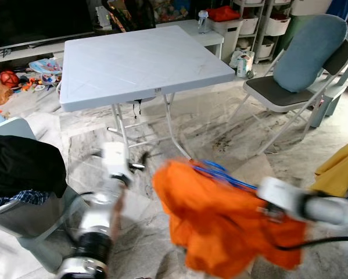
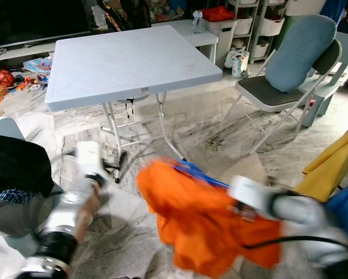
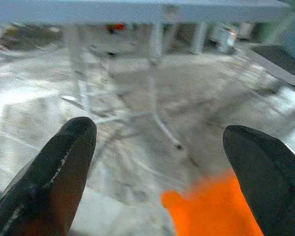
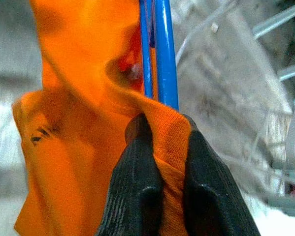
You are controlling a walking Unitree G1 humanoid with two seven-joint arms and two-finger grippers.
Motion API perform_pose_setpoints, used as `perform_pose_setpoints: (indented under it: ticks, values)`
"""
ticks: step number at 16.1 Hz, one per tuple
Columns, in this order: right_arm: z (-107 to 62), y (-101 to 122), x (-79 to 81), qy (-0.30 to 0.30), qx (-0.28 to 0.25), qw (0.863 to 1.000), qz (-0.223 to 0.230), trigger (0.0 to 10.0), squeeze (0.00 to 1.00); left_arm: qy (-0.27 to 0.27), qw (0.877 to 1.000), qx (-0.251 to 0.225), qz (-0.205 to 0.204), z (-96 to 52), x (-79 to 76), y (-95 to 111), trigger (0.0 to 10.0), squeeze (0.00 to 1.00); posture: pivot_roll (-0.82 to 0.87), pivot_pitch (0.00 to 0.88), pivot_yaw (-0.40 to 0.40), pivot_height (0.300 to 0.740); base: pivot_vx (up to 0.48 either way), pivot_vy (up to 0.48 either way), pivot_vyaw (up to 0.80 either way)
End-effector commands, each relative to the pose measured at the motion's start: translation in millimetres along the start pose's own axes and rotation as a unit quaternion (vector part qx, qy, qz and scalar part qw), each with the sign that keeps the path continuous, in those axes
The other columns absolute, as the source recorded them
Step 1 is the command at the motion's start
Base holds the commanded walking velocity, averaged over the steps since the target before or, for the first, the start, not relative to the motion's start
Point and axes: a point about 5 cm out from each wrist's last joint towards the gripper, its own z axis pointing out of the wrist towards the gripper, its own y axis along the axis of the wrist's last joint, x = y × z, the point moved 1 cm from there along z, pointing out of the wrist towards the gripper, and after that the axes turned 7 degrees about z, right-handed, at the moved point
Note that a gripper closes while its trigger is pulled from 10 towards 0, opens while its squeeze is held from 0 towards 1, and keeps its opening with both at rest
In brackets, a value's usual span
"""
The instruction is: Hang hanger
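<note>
Right fingers (image 4: 162,167) pinch orange garment (image 1: 220,224), probably blue hanger (image 4: 159,49) too.

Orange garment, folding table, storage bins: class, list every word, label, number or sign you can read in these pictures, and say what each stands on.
No text can be read.
Orange fabric garment, held in the right claw with a blue plastic hanger: small dark marks, too blurred to read.
Grey square folding table: a small tag on its front edge, too small to read.
White storage bins at the back: no legible labels.
</note>
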Motion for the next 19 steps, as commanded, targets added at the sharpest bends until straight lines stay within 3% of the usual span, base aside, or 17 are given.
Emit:
perform_pose_setpoints:
  ticks: [1, 4, 5, 7, 9, 11, 12, 14, 18, 19]
  values:
    - [-7.6, 1, -4.0, 0.012, -0.015, 1.000, -0.010, 10.0, 0.00, 0.006, 1.000, -0.006, 0.005, 1.9, 0.9, 4, 10.0, 0.00, -0.13, 0.000, 0.046, 0.740, 0.000, 0.000, 0.00]
    - [-32.6, 2, -7.9, 0.072, -0.068, 0.993, 0.067, 10.0, 0.00, 0.009, 1.000, -0.002, 0.004, 1.3, 2.3, 1, 10.0, 0.00, -0.14, 0.000, 0.046, 0.740, 0.000, 0.000, 0.00]
    - [-34.8, 4, -8.8, 0.073, -0.072, 0.993, 0.062, 10.0, 0.00, 0.008, 1.000, -0.001, 0.003, 1.1, 1.8, 0, 10.0, 0.00, -0.14, 0.000, 0.049, 0.740, 0.000, 0.000, 0.00]
    - [-28.7, 10, -15.1, 0.040, -0.076, 0.995, 0.052, 10.0, 0.00, -0.003, 1.000, 0.001, -0.001, 1.0, -6.7, -1, 10.0, 0.00, -0.15, 0.000, 0.051, 0.740, 0.000, 0.000, 0.00]
    - [-11.9, 25, -27.5, -0.040, -0.098, 0.993, 0.048, 10.0, 0.00, -0.032, 0.999, 0.002, -0.005, 1.3, -24.6, 0, 10.0, 0.00, -0.14, 0.000, 0.049, 0.740, 0.000, 0.000, 0.00]
    - [4.6, 54, -29.1, -0.077, -0.157, 0.982, 0.077, 10.0, 0.00, -0.082, 0.996, -0.028, 0.009, 0.7, -50.1, 11, 10.0, 0.00, -0.14, 0.000, 0.047, 0.740, 0.000, 0.000, 0.00]
    - [13.5, 76, -25.1, -0.087, -0.200, 0.969, 0.118, 10.0, 0.00, -0.120, 0.992, -0.046, 0.004, -1.6, -65.4, 19, 10.0, 0.00, -0.13, 0.000, 0.046, 0.740, 0.000, 0.000, 0.00]
    - [21.6, 96, -11.5, -0.071, -0.234, 0.959, 0.142, 10.0, 0.00, -0.130, 0.990, -0.056, 0.009, -2.4, -70.6, 22, 10.0, 0.00, -0.13, 0.000, 0.045, 0.740, 0.000, 0.000, 0.00]
    - [29.1, 108, 20.8, -0.013, -0.248, 0.960, 0.129, 10.0, 0.00, -0.119, 0.990, -0.070, -0.014, -1.0, -67.5, 30, 10.0, 0.00, -0.13, 0.000, 0.048, 0.740, 0.000, 0.000, 0.00]
    - [34.7, 102, 25.9, -0.019, -0.228, 0.966, 0.121, 10.0, 0.00, -0.122, 0.988, -0.082, -0.043, -0.7, -67.5, 38, 10.0, 0.00, -0.14, 0.000, 0.049, 0.740, 0.000, 0.000, 0.00]
